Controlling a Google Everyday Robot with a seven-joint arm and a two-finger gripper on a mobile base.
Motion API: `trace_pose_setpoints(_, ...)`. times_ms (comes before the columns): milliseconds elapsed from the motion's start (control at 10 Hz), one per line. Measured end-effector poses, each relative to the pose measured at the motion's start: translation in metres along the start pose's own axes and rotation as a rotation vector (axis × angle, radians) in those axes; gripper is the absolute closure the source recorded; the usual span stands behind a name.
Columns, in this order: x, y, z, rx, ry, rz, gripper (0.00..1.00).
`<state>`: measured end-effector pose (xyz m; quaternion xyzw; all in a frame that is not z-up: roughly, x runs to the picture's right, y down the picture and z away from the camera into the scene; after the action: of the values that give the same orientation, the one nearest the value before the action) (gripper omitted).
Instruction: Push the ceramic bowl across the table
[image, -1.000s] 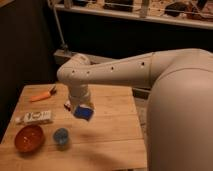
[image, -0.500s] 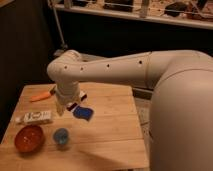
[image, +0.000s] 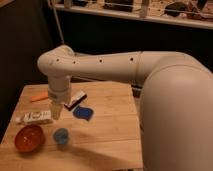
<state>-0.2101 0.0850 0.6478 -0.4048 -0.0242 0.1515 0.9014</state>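
Observation:
The ceramic bowl (image: 29, 138), orange-red, round and shallow, sits near the front left corner of the light wooden table (image: 107, 135). My gripper (image: 56, 111) hangs from the white arm's wrist over the left part of the table. It is behind and to the right of the bowl, clearly apart from it, and high above the table near the right end of a white package.
A small blue cup (image: 61, 135) stands just right of the bowl. A flat blue sponge-like piece (image: 82, 113) lies mid-table. A white package (image: 34, 118) lies behind the bowl. An orange object (image: 39, 96) and a dark-and-white item (image: 75, 100) lie further back. My arm's large white body (image: 175, 115) fills the right side.
My arm has swung left across the table, uncovering the blue sponge-like piece. The gripper has moved from mid-table to the left part, closer to the bowl. The bowl has not moved.

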Motion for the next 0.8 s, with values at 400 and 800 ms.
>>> trace_pose_setpoints(400, -0.0102, 0.013, -0.0057, -0.059, 0.069, -0.269, 0.35)
trace_pose_setpoints(800, -0.0138, 0.015, -0.0026, -0.044, 0.051, -0.273, 0.35)
